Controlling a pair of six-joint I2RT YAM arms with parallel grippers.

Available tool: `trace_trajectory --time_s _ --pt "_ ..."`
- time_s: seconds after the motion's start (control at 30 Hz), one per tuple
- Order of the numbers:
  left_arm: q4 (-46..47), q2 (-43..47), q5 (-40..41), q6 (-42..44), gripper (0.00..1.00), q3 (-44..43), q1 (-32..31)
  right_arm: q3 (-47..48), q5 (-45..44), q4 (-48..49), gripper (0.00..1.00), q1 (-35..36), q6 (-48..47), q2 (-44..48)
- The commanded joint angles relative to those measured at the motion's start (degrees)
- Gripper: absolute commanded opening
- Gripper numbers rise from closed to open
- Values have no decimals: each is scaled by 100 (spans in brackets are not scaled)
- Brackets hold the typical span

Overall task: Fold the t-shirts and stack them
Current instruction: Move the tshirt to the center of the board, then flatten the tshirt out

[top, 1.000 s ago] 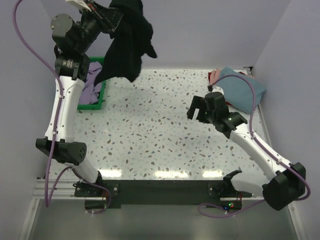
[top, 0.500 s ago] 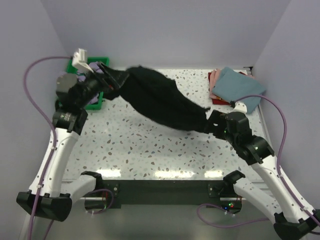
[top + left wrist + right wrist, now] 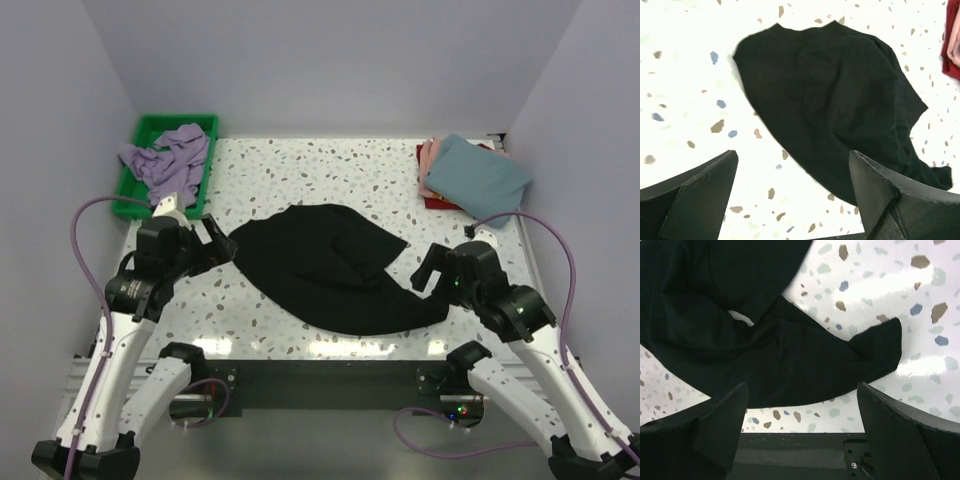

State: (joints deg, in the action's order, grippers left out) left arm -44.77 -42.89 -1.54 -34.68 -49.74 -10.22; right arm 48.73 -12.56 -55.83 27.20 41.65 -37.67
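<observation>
A large black t-shirt [image 3: 330, 268] lies loosely rumpled on the speckled table [image 3: 300, 170], spread across the middle and reaching the near edge, between two robot arms. The left gripper [image 3: 222, 245] hangs just beside the shirt's left edge with its jaws spread wide and nothing between them; its wrist camera shows bare tabletop between the fingers and the black cloth beyond. The right gripper [image 3: 424, 270] hovers at the shirt's near right corner, its jaws likewise wide apart and holding nothing, with bunched black cloth lying on the table below it. At the far left corner a green tray [image 3: 140, 135] holds a crumpled lavender t-shirt [image 3: 168, 155]. At the far right a teal-blue t-shirt [image 3: 475, 172] lies folded on top of a pink t-shirt [image 3: 428, 155] and a dark red t-shirt [image 3: 435, 203], well apart from the black one.
</observation>
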Motion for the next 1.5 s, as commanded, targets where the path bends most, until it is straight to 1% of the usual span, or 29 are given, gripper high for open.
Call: trace_trajectory --time_s 0.0,0.1,0.2,0.3,0.33,0.4,0.43,0.5,0.53,0.57,0.63,0.7,0.73,0.8,0.83,0.87,0.9,0.93,1.0,1.1,1.17,1.2,1.23,1.3,1.33,1.37,1.4,1.43,1.47 --pt "-770 123 470 461 98 -98 -24 -284 149 -454 92 -22 440 58" --pt "-788 -25 278 620 98 -45 -24 -513 96 -639 92 -13 660 172" --pt "-375 -377 -82 734 98 60 -33 -505 -166 -946 92 -13 897 190" --pt "292 -956 -303 830 98 34 -103 -601 -352 -1105 93 -13 1117 41" --pt "659 -1314 -329 874 98 8 -138 -671 -353 -1044 93 -13 1178 -20" --pt "943 -1755 -382 1006 98 -193 -313 -855 -309 -956 93 -13 1468 -222" --pt "1040 -2245 -426 1059 98 -499 -375 -917 -230 -816 92 -22 1582 -284" --pt "1198 -2678 -470 1164 98 -808 -691 -1145 -238 -666 92 -22 1890 -389" --pt "1399 -3037 -470 1269 98 -1062 -823 -1216 -343 -535 92 -13 2100 -399" --pt "1523 -3197 -444 1314 98 -1178 -1076 -1286 -379 -490 92 -13 2215 -416" --pt "1734 -3696 -461 1349 98 -1571 -1315 -1401 -388 -420 91 -22 2469 -434" --pt "1727 -4232 -566 1323 98 -1924 -1649 -1367 -449 -411 91 -22 2585 -486" --pt "1744 -4410 -628 1323 98 -2248 -1894 -1331 -484 -402 91 -39 2672 -504" --pt "1840 -4735 -698 1349 98 -2514 -2106 -1226 -590 -315 90 -48 2673 -583" --pt "2023 -5068 -785 1358 98 -2680 -2229 -1199 -634 -192 90 -66 2595 -723" --pt "2130 -5262 -1004 1350 98 -2743 -2248 -1164 -721 -104 90 -101 2507 -829" --pt "2209 -5708 -1067 1297 98 -2917 -2265 -1138 -757 1 89 -179 2367 -1065" --pt "2166 -5947 -1163 1253 97 -3050 -2265 -1138 -766 28 89 -241 2322 -1215" --pt "1991 -6544 -1252 1200 96 -3479 -2274 -1181 -600 247 87 -408 2191 -1435" --pt "2078 -7056 -1314 1217 95 -3876 -2344 -1348 -362 661 84 -768 1812 -1709" --pt "2043 -7355 -1279 1288 96 -4113 -2379 -1480 -362 810 80 -874 1742 -1840" --pt "1973 -7687 -1279 1288 96 -4280 -2380 -1533 -266 976 78 -953 1654 -1875" --pt "1912 -7847 -1339 1271 94 -4377 -2380 -1577 -204 1047 73 -988 1601 -1954" --pt "1945 -8146 -1480 1183 86 -4405 -2388 -1621 -98 1118 64 -1024 1400 -2016" --pt "2068 -8164 -1689 1122 65 -4309 -2388 -1604 -63 1119 54 -1024 1338 -2034" --pt "2200 -8165 -1805 956 48 -4203 -2388 -1543 -54 1101 47 -1041 1268 -2051" --pt "2401 -8104 -1867 858 33 -4002 -2388 -1464 -45 979 39 -1059 1145 -2051" --pt "2464 -8042 -1928 762 11 -3922 -2380 -1350 -106 908 27 -1068 1092 -2051" --pt "2552 -7972 -1929 604 4 -3851 -2371 -1079 -133 829 21 -1068 1039 -2043"
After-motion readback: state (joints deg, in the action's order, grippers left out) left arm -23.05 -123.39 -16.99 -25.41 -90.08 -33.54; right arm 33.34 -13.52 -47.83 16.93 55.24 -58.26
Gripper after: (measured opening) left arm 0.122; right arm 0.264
